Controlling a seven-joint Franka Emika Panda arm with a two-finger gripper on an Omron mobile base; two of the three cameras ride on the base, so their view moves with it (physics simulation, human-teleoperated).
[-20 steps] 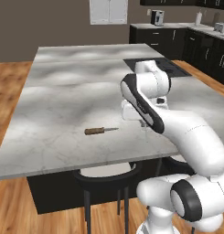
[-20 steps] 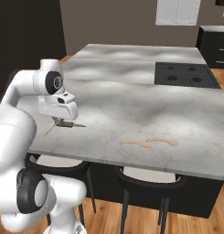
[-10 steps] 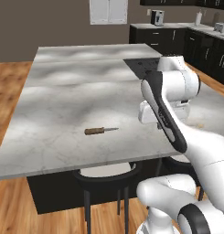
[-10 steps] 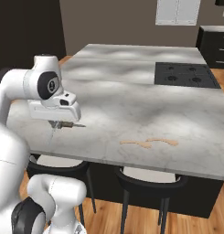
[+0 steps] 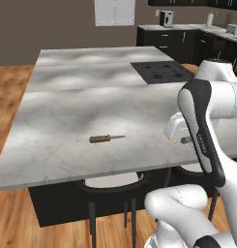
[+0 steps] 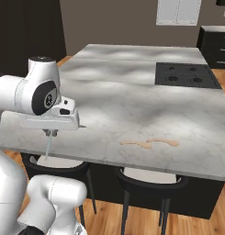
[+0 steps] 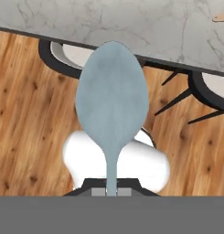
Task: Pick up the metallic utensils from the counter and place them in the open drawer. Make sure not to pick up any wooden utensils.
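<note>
My gripper (image 6: 50, 132) is shut on the handle of the slim silvery spoon (image 6: 48, 146), which hangs down just past the counter's (image 6: 132, 105) near edge. In the hand view the spoon's bowl (image 7: 112, 103) stands straight out from the gripper (image 7: 111, 192), above the wooden floor and a stool. The screwdriver, silver shaft and brown handle, lies flat on the marbled counter (image 5: 91, 97) to the left of the arm. The drawer is out of view.
Pale wooden utensils (image 6: 149, 143) lie on the counter near its front edge, right of my hand. A black cooktop (image 6: 187, 75) is set into the far right of the top. Black stools (image 6: 148, 181) stand under the near edge.
The arm has swung right and toward the counter's near edge, carrying the spoon out over the edge. The screwdriver and the wooden utensils have stayed put.
</note>
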